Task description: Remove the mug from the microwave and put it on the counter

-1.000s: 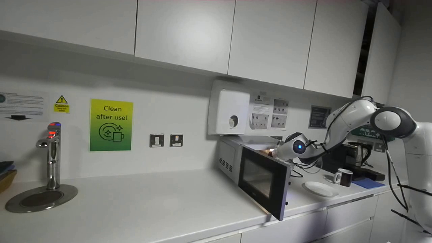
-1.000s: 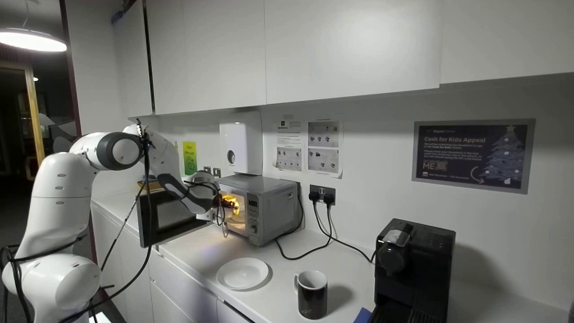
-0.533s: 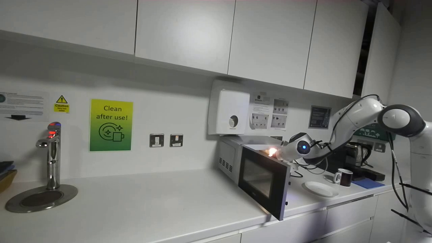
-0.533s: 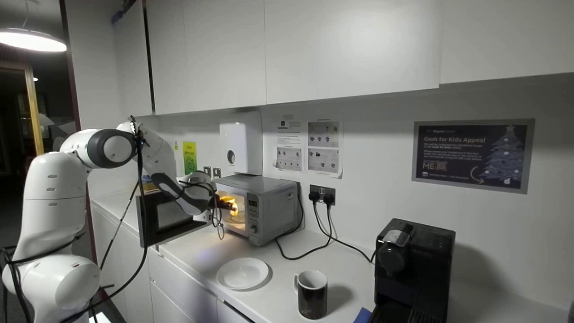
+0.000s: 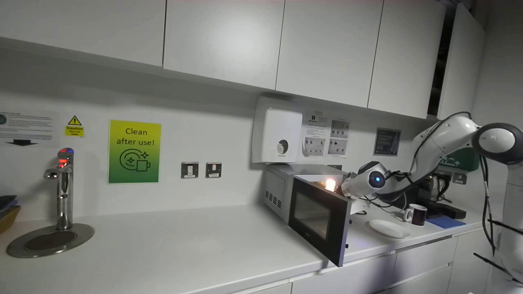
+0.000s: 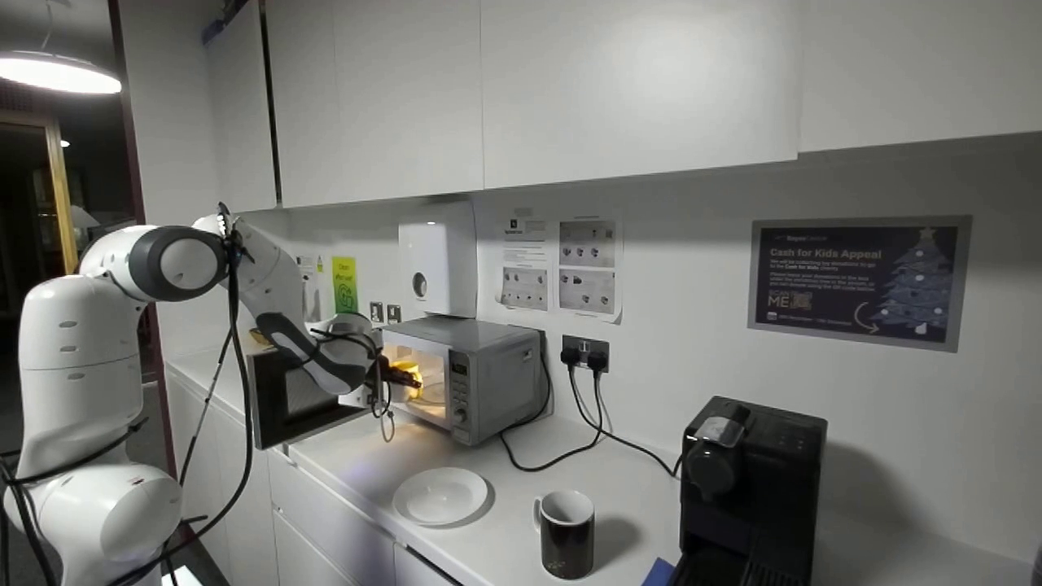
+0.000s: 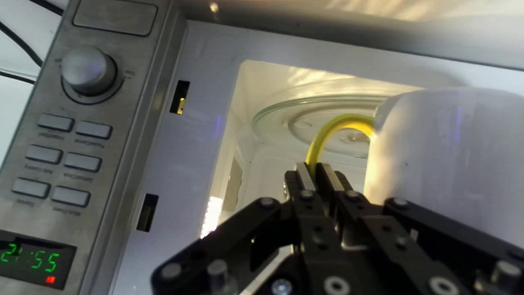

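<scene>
The white mug (image 7: 444, 164) is showing at the open front of the silver microwave (image 6: 492, 382), and the end effector (image 7: 316, 172) is pinching the mug's yellow handle (image 7: 348, 119). The door (image 5: 316, 220) is standing open. In an exterior view, a white plate (image 6: 440, 495) is lying nearer on the tabletop (image 6: 509, 537). A dark mug (image 6: 567, 541) is standing to its right, with a black coffee machine (image 6: 765, 480) farther right.

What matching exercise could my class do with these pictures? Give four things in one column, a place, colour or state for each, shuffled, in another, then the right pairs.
Things
1. Plate
2. Microwave door
3. Cleaning sign
4. Handle gripped by the end effector

Places, colours, states
A. on the wall
B. yellow
C. lying on the counter
D. standing open

Pairs: 1-C; 2-D; 3-A; 4-B
</scene>
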Robot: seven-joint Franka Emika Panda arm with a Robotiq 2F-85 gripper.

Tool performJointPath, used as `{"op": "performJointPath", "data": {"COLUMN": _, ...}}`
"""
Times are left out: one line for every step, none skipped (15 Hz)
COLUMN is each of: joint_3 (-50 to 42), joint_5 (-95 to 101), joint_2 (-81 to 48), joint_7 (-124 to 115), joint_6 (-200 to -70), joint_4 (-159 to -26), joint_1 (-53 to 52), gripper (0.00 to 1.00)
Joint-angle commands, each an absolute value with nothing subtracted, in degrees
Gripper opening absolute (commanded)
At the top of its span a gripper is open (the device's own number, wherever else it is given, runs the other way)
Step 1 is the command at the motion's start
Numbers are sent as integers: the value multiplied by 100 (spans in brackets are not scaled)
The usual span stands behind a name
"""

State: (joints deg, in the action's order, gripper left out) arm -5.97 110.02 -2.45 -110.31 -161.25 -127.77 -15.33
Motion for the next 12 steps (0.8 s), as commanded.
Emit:
{"op": "performJointPath", "data": {"joint_3": -570, "joint_5": 11093, "joint_2": 367, "joint_7": -11062, "joint_6": -15851, "joint_4": -13336, "joint_1": -1572, "gripper": 2}}
{"op": "performJointPath", "data": {"joint_3": -566, "joint_5": 11093, "joint_2": 428, "joint_7": -11043, "joint_6": -15857, "joint_4": -13431, "joint_1": -1571, "gripper": 2}}
{"op": "performJointPath", "data": {"joint_3": -562, "joint_5": 11075, "joint_2": 492, "joint_7": -11015, "joint_6": -15844, "joint_4": -13522, "joint_1": -1571, "gripper": 2}}
{"op": "performJointPath", "data": {"joint_3": -558, "joint_5": 11100, "joint_2": 554, "joint_7": -11028, "joint_6": -15840, "joint_4": -13608, "joint_1": -1570, "gripper": 2}}
{"op": "performJointPath", "data": {"joint_3": -552, "joint_5": 11096, "joint_2": 626, "joint_7": -11012, "joint_6": -15827, "joint_4": -13692, "joint_1": -1570, "gripper": 2}}
{"op": "performJointPath", "data": {"joint_3": -551, "joint_5": 11086, "joint_2": 685, "joint_7": -11001, "joint_6": -15831, "joint_4": -13773, "joint_1": -1565, "gripper": 2}}
{"op": "performJointPath", "data": {"joint_3": -547, "joint_5": 11086, "joint_2": 764, "joint_7": -10987, "joint_6": -15812, "joint_4": -13854, "joint_1": -1563, "gripper": 2}}
{"op": "performJointPath", "data": {"joint_3": -546, "joint_5": 11084, "joint_2": 829, "joint_7": -10975, "joint_6": -15796, "joint_4": -13926, "joint_1": -1559, "gripper": 2}}
{"op": "performJointPath", "data": {"joint_3": -547, "joint_5": 11084, "joint_2": 908, "joint_7": -10969, "joint_6": -15768, "joint_4": -14003, "joint_1": -1552, "gripper": 2}}
{"op": "performJointPath", "data": {"joint_3": -547, "joint_5": 11081, "joint_2": 989, "joint_7": -10959, "joint_6": -15732, "joint_4": -14079, "joint_1": -1546, "gripper": 2}}
{"op": "performJointPath", "data": {"joint_3": -548, "joint_5": 11070, "joint_2": 1073, "joint_7": -10938, "joint_6": -15676, "joint_4": -14158, "joint_1": -1538, "gripper": 2}}
{"op": "performJointPath", "data": {"joint_3": -549, "joint_5": 11054, "joint_2": 1159, "joint_7": -10908, "joint_6": -15643, "joint_4": -14237, "joint_1": -1530, "gripper": 2}}
